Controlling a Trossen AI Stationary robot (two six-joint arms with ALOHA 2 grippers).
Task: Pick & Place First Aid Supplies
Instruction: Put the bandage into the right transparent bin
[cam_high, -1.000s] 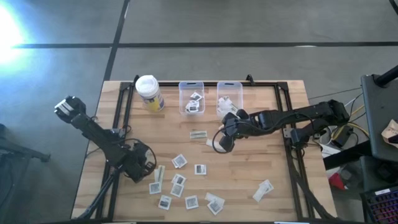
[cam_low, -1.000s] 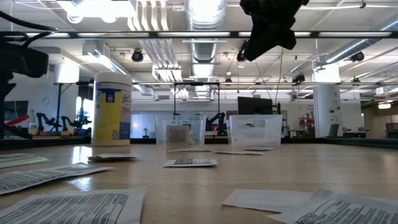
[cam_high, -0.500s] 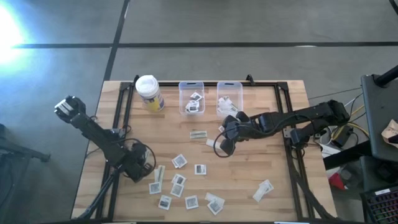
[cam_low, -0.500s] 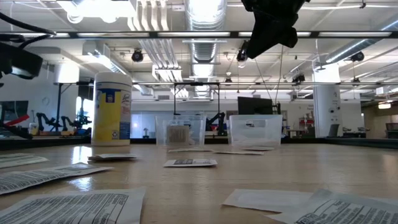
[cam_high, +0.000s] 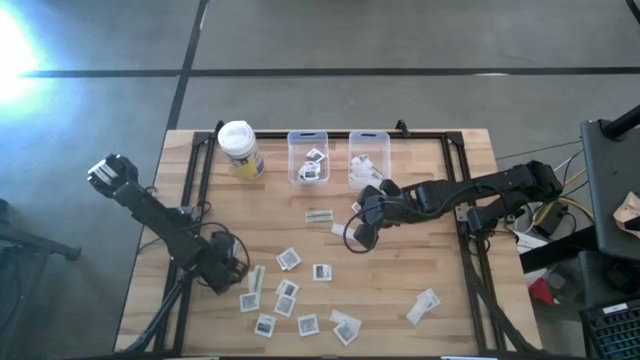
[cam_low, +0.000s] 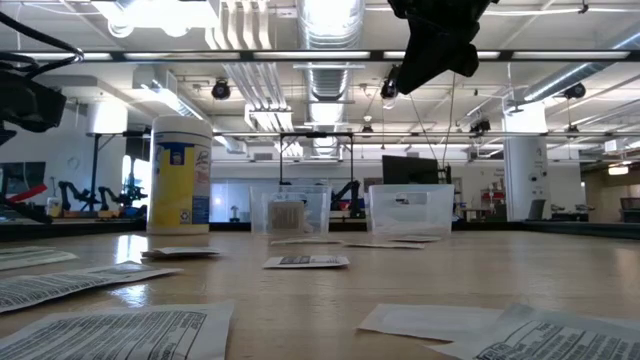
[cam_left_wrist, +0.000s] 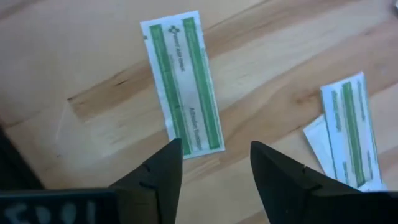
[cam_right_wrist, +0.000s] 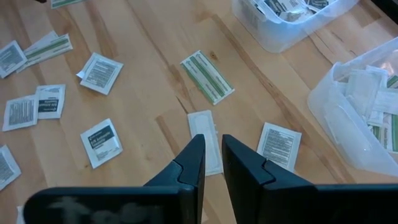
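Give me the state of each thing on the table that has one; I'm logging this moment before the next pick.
left gripper: open, low over a green-striped strip packet, holding nothing.
right gripper: fingers narrowly apart, empty, above a plain white strip packet.
yellow container: upright, white lid on.
left clear bin: open-topped, dark-printed packets inside.
right clear bin: open-topped, white packets inside.
loose square packets: flat on the table.
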